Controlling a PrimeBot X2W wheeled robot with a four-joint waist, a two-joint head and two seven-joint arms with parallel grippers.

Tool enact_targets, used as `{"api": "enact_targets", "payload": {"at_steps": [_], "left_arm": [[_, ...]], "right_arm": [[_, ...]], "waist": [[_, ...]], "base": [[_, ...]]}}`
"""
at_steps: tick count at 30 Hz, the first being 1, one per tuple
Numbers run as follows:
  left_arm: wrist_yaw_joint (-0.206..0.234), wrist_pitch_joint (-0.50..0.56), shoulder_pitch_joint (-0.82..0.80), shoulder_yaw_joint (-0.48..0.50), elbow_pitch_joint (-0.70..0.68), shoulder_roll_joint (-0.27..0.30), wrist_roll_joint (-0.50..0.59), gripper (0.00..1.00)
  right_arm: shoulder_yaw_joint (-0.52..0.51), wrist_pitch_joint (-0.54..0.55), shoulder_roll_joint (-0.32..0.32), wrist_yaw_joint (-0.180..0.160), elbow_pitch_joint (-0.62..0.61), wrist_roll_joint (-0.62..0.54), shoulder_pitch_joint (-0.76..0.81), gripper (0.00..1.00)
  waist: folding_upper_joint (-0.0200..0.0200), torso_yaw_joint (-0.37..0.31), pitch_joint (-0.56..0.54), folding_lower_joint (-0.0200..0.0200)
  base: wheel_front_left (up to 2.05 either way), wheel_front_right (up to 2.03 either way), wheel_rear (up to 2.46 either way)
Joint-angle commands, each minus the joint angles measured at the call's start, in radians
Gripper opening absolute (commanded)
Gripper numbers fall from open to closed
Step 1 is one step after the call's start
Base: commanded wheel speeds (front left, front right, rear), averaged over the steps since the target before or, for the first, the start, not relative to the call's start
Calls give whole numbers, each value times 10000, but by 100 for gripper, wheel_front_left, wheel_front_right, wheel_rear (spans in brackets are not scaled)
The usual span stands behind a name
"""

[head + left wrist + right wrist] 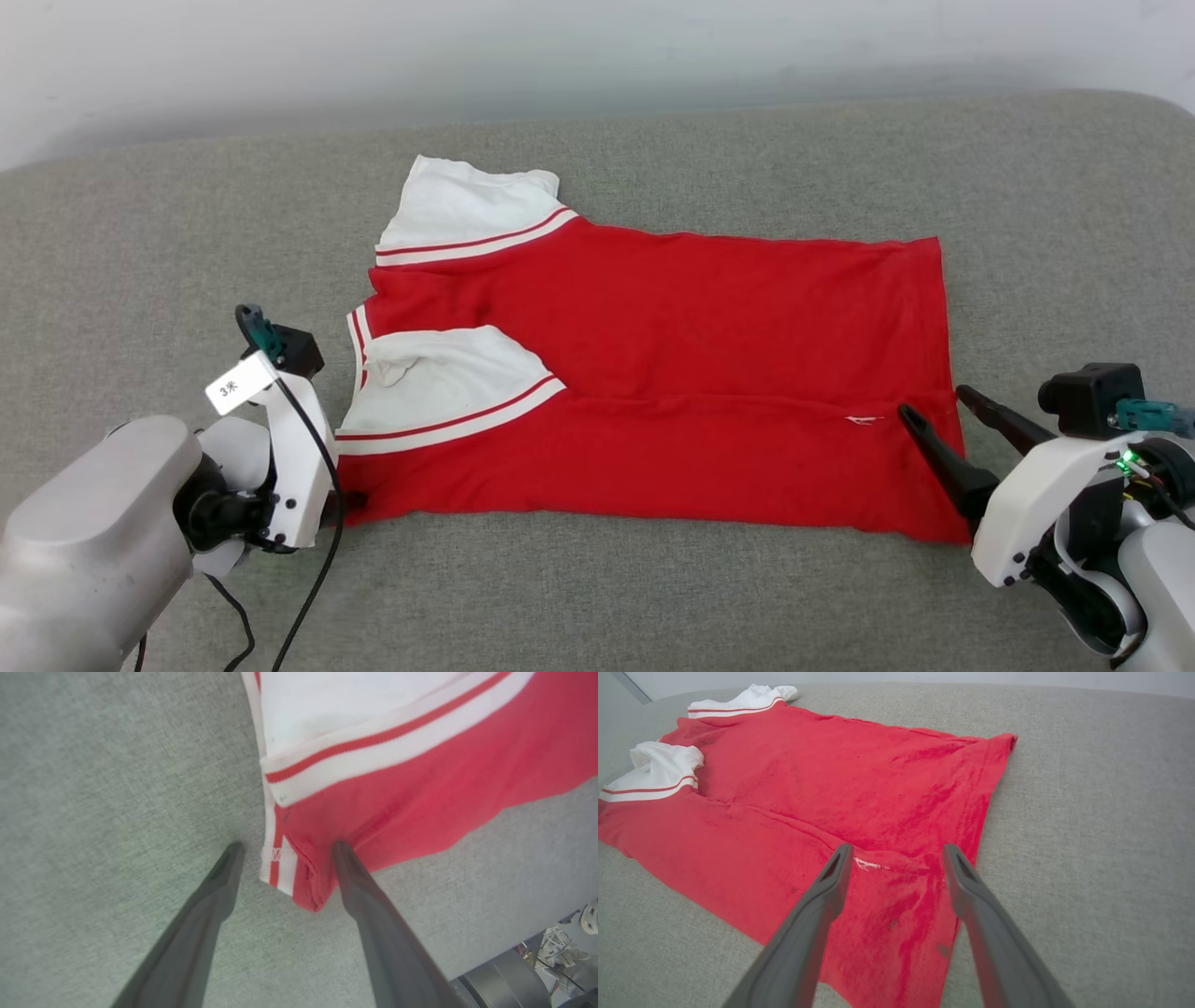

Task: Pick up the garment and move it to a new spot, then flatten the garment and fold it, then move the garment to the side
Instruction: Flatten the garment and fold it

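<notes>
The left jaws are wide apart and hold nothing. They sit right at the near left corner of the garment (653,373), with one dark finger (219,882) over the bare grey cushion (597,597) and the other finger over the red cloth, so the corner lies between them. The right jaws are wide apart too, and empty. They point at the middle of the right edge, above the red cloth just beside the bottom hem (985,807). The garment lies flat in the middle of the cushion, a bit nearer the back edge than the front edge. Its long side runs from left to right, so it stretches from one arm to the other. The neck end is by the left arm (93,523) and the hem end is by the right arm (1074,495). Each arm is close to its own corner, and the left is closer than the right. I think both jaws need to drop and pinch their corners together, then carry the near edge toward the back. Counting up, there is one garment, two white sleeves (467,215) both at the left end, and two arms.
</notes>
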Motion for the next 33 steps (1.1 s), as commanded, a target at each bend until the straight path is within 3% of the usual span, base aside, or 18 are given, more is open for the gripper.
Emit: {"api": "enact_targets", "payload": {"at_steps": [1,5,6,7,8,17,26,33], "left_arm": [[-13,-77,274,-66,86,-133,-18,100],[-13,-302,526,-340,228,-452,-65,100],[-13,-249,607,-453,221,-484,-102,95],[-13,-240,669,-537,198,-487,-139,34],[-15,-264,710,-609,150,-481,-161,0],[-15,-1733,601,-838,-603,206,158,0],[-14,-2691,353,-959,-1469,600,603,0],[-13,-2889,205,-1059,-1785,694,937,0]], "right_arm": [[-4,-14,66,-8,-33,-49,-171,100],[-3,-1,112,-8,-2,-68,-173,100],[-1,5,102,-8,5,-66,-178,100],[-2,17,83,-8,4,-56,-190,100],[-18,41,44,-8,-1,-44,-215,100],[-279,711,-680,-8,-534,-91,-307,100],[-637,4117,-1808,-8,-1421,326,136,100],[-1053,5707,-1447,-8,-1596,330,568,100]], "waist": [[0,-38,62,1],[0,-60,156,1],[0,-64,159,1],[0,-69,157,1],[0,-75,148,1],[0,-111,-317,1],[0,106,-513,1],[0,249,-350,1]], "base": [[0,0,0],[0,0,0],[0,0,0],[0,0,0],[0,0,0],[0,0,0],[0,0,0],[0,0,0]]}}
